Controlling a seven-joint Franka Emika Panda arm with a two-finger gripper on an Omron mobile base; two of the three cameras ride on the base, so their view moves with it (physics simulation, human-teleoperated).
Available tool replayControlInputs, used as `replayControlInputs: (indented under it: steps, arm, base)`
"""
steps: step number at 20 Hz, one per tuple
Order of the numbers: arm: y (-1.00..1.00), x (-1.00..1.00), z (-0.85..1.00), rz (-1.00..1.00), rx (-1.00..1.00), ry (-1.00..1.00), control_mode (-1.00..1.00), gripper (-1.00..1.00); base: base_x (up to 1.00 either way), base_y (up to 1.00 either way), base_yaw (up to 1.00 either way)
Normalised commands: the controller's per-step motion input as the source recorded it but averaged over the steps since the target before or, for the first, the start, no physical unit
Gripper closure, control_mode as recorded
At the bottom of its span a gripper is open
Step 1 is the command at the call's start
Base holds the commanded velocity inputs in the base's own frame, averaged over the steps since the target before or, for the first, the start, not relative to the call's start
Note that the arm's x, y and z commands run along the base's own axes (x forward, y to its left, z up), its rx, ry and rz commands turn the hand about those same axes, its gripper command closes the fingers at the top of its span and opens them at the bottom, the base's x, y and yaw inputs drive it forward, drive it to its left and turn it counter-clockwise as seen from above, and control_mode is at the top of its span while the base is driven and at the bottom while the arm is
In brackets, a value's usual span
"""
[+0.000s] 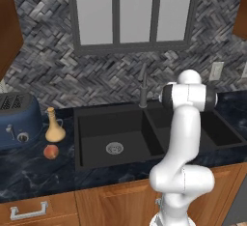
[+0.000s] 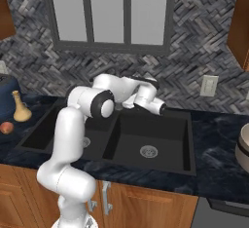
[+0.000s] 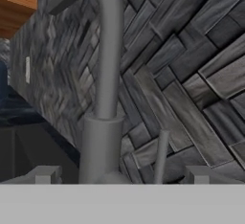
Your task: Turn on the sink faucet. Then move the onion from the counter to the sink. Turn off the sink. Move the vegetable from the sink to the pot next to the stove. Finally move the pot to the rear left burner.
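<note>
With the arm stretched over the basin, this is how it stands:

Gripper [image 3: 119,176]: right up at the faucet base, jaws spread wide and holding nothing; the two fingertips [image 3: 44,174] stand either side of it in the hand view.
Sink faucet [image 1: 143,87]: upright behind the sink's middle divider, slim grey spout curving up, thin lever [image 3: 161,156] rising just beside the column.
Water: none visible coming from the spout.
Sink [image 1: 91,160]: black double basin, round silver drain in each half, nothing lying inside.
Onion [image 1: 51,151]: sitting on the counter, left of the sink, well apart from the gripper.
Counter [image 1: 34,172]: dark marbled stone, running along both sides of the sink.
Vase [image 1: 54,126]: tan, narrow-necked, upright just behind the onion.
Toaster [image 1: 18,119]: blue, at the far left by the wall.
Pot [image 2: 243,146]: tan with a dark rim, just peeking in at the right edge of the right base view, on the counter right of the sink.
</note>
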Motion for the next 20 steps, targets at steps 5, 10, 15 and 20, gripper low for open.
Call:
replayControlInputs:
  steps: [5,10,15,20]
  arm:
    - [0.00,0.21,0.00,0.00,0.00,0.00,-1.00,-1.00]
    - [0.00,0.21,-0.02,0.00,0.00,0.00,-1.00,-1.00]
    - [0.00,0.19,-0.04,0.00,0.00,0.00,-1.00,-1.00]
    - [0.00,0.19,-0.07,0.00,0.00,0.00,-1.00,-1.00]
  base:
    - [0.00,0.00,0.00]
    - [0.00,0.00,0.00]
    - [0.00,0.00,0.00]
    - [0.00,0.00,0.00]
